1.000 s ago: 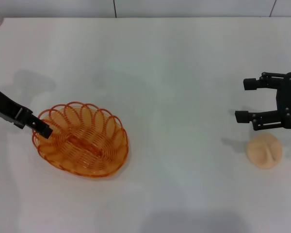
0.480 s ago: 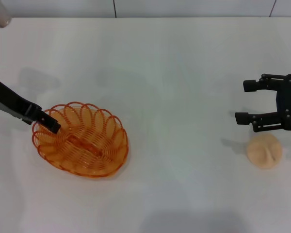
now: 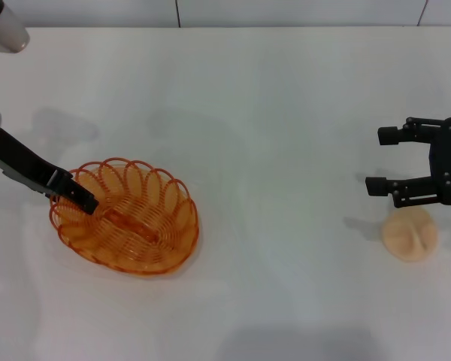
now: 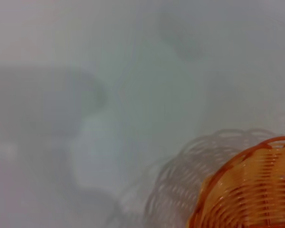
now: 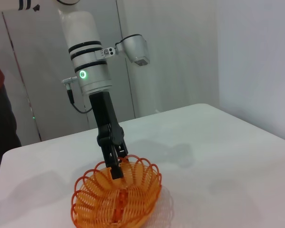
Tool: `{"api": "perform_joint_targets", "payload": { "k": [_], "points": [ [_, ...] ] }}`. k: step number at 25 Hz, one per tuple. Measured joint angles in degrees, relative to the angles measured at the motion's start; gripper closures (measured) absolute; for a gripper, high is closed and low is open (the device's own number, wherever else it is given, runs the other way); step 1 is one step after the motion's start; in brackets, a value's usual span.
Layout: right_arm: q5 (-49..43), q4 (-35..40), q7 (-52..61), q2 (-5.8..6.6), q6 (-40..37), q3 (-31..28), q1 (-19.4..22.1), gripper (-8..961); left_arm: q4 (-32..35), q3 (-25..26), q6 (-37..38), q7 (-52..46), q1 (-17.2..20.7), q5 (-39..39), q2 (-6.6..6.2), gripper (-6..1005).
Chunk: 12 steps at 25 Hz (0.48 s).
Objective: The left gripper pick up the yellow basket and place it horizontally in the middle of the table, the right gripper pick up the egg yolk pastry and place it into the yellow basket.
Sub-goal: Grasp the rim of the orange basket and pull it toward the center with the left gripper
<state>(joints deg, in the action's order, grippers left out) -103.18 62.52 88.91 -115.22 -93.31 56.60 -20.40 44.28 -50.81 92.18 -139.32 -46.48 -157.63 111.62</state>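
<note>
the yellow basket (image 3: 125, 216) sits on the table (image 3: 270, 113) toward its left edge, nearer the front than the back. the left gripper (image 3: 81, 198) reaches down at the basket's rim on the side facing the left edge; in the right wrist view its fingers look drawn close together at the looped rim, but whether they pinch the wire cannot be told. the basket looks light and stiff, an open wire weave with a scalloped rim; a loop of that rim is the natural hold, though a thin, smooth wire may pivot or slip in a narrow grip. the egg yolk pastry (image 3: 410, 234) lies near the right edge, toward the front. the right gripper (image 3: 379, 159) hovers just behind it, fingers spread wide and holding nothing. the pastry looks soft and crumbly, so it probably wants a gentle squeeze across its domed sides.
</note>
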Motion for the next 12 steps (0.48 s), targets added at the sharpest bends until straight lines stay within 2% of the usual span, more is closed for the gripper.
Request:
{"api": "perform_joint_targets", "payload": {
  "k": [3, 8, 12],
  "points": [
    [0.0, -0.1, -0.1, 0.00, 0.0, 0.0, 0.0, 82, 0.0, -0.1, 0.0, 0.0, 0.0, -0.1, 0.10, 211],
    [0.0, -0.1, -0.1, 0.00, 0.0, 0.0, 0.0, 82, -0.1, -0.2, -0.3, 0.0, 0.0, -0.2, 0.26, 430],
    [0.0, -0.1, -0.1, -0.01, 0.0, 0.0, 0.1, 82, -0.1, -0.2, -0.5, 0.0, 0.0, -0.2, 0.29, 476]
  ]
}}
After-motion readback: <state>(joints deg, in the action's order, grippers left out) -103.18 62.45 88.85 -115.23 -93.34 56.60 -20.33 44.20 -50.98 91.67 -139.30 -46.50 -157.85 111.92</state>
